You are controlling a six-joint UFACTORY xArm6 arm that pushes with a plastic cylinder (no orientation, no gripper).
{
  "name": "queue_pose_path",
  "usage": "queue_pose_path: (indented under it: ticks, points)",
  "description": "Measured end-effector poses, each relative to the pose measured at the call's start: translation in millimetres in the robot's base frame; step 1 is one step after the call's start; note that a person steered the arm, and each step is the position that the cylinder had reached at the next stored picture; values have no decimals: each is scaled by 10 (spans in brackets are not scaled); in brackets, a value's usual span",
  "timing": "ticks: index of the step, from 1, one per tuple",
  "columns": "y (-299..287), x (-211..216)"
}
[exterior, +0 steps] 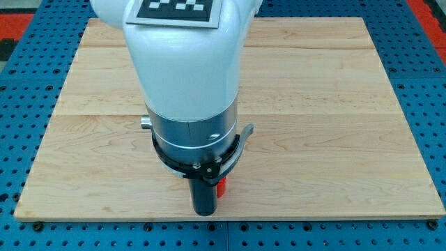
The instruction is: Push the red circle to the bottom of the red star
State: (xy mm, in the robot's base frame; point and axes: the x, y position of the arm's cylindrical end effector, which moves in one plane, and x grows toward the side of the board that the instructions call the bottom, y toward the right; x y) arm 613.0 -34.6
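Only a small piece of a red block [221, 185] shows, peeking out on the right side of the dark rod near the view's bottom centre. Its shape cannot be made out, so I cannot tell whether it is the red circle or the red star. My tip [204, 211] is at the lower end of the dark rod, just left of and below that red piece, close to the board's bottom edge. The white arm body hides whatever lies behind it. No other block shows.
The wooden board [334, 104] lies on a blue perforated table [425, 63]. The large white and grey arm [185, 77] covers the board's middle from the view's top to near the bottom edge.
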Motion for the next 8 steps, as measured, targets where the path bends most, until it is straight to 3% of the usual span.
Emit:
queue_pose_path:
  ticks: [1, 2, 3, 6, 7, 8]
  points:
    - [-774, -64]
    - [-1340, -489]
    - [-1115, -853]
    - [-447, -703]
    - [-1153, -765]
    - [-1707, -1831]
